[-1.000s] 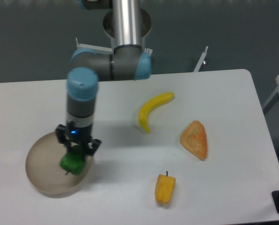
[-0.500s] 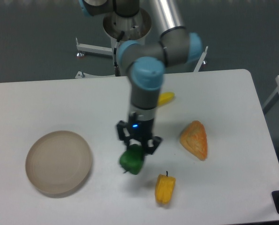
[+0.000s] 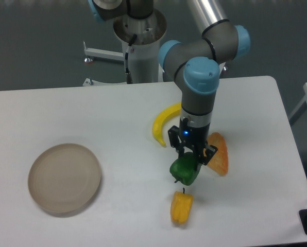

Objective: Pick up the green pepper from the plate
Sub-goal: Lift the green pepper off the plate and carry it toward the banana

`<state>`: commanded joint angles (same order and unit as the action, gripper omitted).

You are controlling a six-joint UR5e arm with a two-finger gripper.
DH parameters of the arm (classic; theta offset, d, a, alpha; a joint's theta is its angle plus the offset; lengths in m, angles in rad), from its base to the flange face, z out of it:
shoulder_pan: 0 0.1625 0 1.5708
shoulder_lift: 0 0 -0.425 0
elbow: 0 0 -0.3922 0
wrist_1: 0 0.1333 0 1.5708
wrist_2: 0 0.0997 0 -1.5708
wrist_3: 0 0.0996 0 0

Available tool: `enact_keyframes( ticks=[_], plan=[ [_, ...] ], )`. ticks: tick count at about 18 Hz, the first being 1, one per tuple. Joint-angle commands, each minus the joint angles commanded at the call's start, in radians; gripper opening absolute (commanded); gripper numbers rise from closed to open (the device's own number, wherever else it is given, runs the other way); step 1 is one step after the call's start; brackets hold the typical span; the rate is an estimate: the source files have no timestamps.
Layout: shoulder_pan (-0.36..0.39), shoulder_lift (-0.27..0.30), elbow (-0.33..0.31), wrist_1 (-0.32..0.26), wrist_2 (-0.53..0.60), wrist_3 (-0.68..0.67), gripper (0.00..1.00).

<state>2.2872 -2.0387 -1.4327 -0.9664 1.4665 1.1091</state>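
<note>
The green pepper (image 3: 184,170) is glossy and bright green. It hangs in my gripper (image 3: 191,157), which is shut on its top, above the table near the front middle. The pepper is just above the yellow-orange pepper (image 3: 181,207). The beige plate (image 3: 65,178) sits empty at the front left, far from the gripper.
A yellow banana (image 3: 162,123) lies behind the gripper to the left. An orange wedge-shaped food piece (image 3: 219,155) lies right beside the gripper, partly hidden by it. The table's front edge runs just below the yellow-orange pepper.
The gripper lifted the green pepper off the plate and carried it rightward across the table, to a spot above the yellow-orange pepper. The plate is left empty.
</note>
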Motion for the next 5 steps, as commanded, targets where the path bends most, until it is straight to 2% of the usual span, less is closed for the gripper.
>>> enact_keyframes(
  ticks=[5],
  plan=[
    [0.0,0.0,0.011,0.0,0.0,0.0,0.31]
  ],
)
